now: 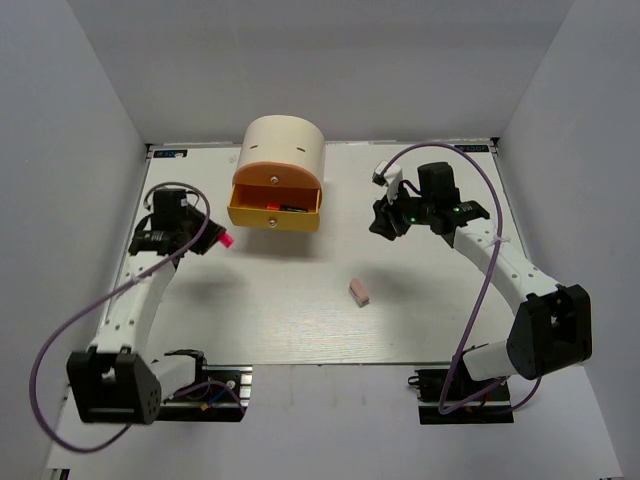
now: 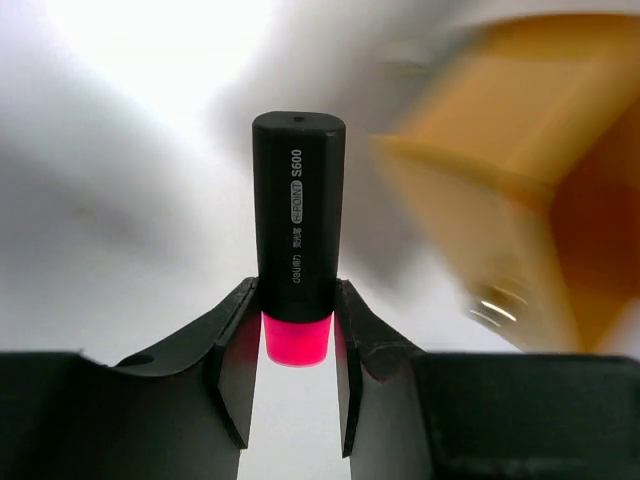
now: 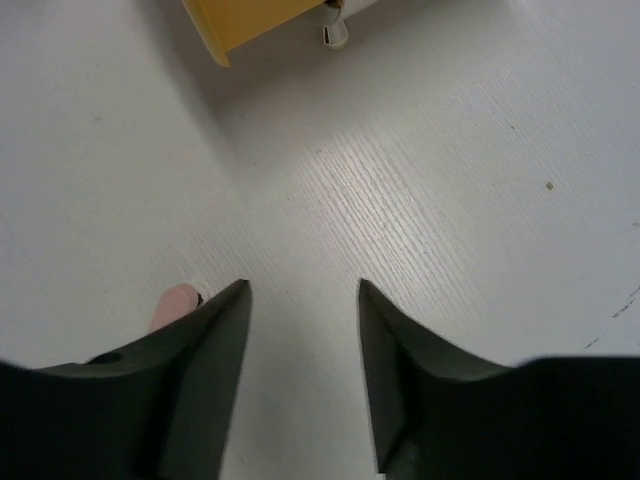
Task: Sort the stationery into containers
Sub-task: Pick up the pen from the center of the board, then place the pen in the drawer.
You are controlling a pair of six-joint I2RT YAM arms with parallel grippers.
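While your left gripper [image 2: 296,300] is clamped on the pink highlighter [image 2: 298,210], pinching it at the coloured end so the black body sticks straight out ahead, you have plenty of reach for a drop. Just ahead of that gripper and to its right is the yellow drawer [image 1: 273,217]. It is pulled out and open on top, with the orange drawer [image 1: 276,183] set further in above it, both in the cream cabinet [image 1: 284,148]. Something dark with a red patch lies inside the yellow one, too small to name. That side of the wrist view is blurred, so you can't read the gap to the rim exactly.

Next, the pink eraser [image 1: 359,290] lies flat and alone, well apart from the drawers. Your right gripper [image 3: 303,290] hangs above the surface with jaws spread and nothing between them. The eraser peeks out just behind its left jaw, so I'd judge it well placed for the next pick.

You're working on a white table [image 1: 300,335] that is matte, finely grained and marked with a few dark specks. Plain pale walls [image 1: 100,100] close it in on three sides, and the shadows are soft.
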